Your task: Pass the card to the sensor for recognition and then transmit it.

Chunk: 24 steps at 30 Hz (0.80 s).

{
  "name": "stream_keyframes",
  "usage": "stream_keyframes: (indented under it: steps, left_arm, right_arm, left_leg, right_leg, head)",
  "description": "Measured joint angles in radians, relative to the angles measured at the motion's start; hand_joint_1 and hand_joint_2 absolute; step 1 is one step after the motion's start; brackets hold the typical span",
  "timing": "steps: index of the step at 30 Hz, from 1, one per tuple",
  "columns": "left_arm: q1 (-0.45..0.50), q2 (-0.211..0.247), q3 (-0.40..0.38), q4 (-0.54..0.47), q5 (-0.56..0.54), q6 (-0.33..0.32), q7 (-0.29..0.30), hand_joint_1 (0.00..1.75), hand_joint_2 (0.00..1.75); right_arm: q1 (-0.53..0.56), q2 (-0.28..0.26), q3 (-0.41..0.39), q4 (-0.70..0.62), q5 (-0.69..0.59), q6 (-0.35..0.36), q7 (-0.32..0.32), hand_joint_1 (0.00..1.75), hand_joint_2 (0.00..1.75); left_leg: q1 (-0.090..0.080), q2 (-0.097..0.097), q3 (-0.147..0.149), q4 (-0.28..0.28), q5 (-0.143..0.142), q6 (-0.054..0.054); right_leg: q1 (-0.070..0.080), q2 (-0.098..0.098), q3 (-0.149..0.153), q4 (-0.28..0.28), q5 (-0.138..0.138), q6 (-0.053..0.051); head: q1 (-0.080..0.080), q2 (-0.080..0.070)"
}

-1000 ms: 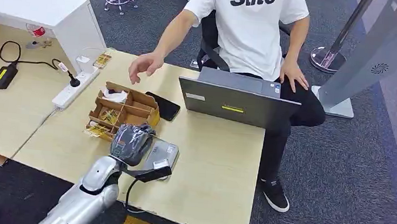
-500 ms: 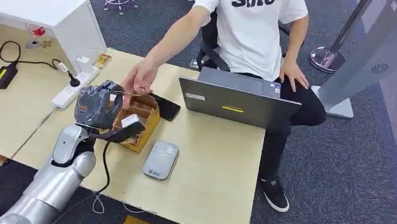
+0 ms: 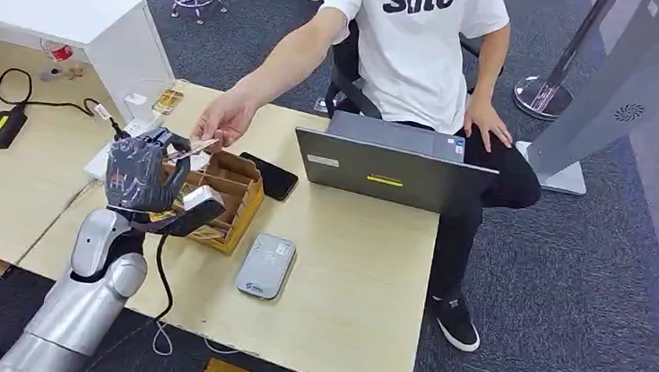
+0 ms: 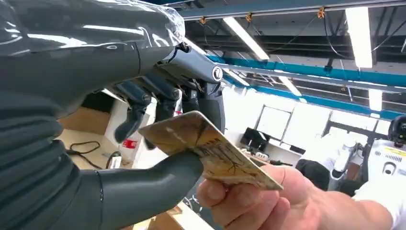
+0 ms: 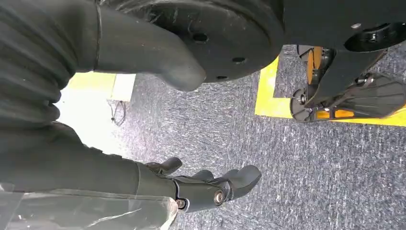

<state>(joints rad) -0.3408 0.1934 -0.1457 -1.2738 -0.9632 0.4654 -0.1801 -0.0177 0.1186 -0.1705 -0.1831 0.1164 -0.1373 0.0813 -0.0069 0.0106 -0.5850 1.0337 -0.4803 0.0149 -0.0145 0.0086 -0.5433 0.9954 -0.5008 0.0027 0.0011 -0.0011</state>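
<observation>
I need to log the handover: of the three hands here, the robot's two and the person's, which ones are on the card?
The robot's left hand and the person's hand both hold the card. The robot's right hand hangs over the floor, holding nothing.

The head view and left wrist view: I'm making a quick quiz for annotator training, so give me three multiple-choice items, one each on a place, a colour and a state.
1. The grey card reader lies:
A on the table
B on the laptop
C on the floor

2. The person's T-shirt is:
A red
B white
C green

3. The worn yellowish card is held by:
A nobody
B the robot's right hand
C the robot's left hand and a person's hand

Answers:
1 A, flat on the wood.
2 B, white with dark lettering.
3 C, both grip it.
</observation>
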Motion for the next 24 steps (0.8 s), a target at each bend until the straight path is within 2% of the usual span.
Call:
stream_keyframes:
  steps: [2,14,17,24]
  left_arm:
    - [0.012,-0.001,0.0,-0.018,0.0,0.001,-0.001,0.0,1.75]
    - [0.094,-0.024,-0.004,-0.086,-0.035,-0.008,-0.023,0.0,1.75]
    - [0.135,-0.027,-0.039,-0.108,-0.065,-0.038,-0.037,0.0,1.75]
    - [0.195,-0.032,-0.107,-0.134,-0.1,-0.05,-0.032,0.0,1.75]
  right_arm:
    - [0.001,0.0,-0.001,0.0,0.001,0.0,0.0,0.0,1.75]
    - [0.003,0.001,-0.008,0.0,-0.001,-0.003,0.001,0.0,1.75]
    - [0.003,0.002,-0.016,0.0,-0.002,-0.002,0.001,0.0,1.75]
    - [0.004,0.003,-0.03,0.0,-0.002,-0.001,-0.001,0.0,1.75]
  left_leg:
    - [0.0,0.001,0.0,0.0,0.0,0.0]
    - [0.0,0.001,0.0,0.0,0.0,0.0]
    - [0.0,0.0,0.0,0.0,0.0,0.0]
    - [0.0,0.0,0.0,0.0,0.0,0.0]
  right_leg:
    - [0.0,0.001,0.0,0.0,0.0,0.0]
    - [0.0,0.0,0.0,0.0,0.0,0.0]
    - [0.0,0.0,0.0,0.0,0.0,0.0]
    - [0.0,0.0,0.0,0.0,0.0,0.0]
  head:
    - [-0.001,0.0]
    - [0.0,0.0]
    - [0.0,0.0]
    - [0.0,0.0]
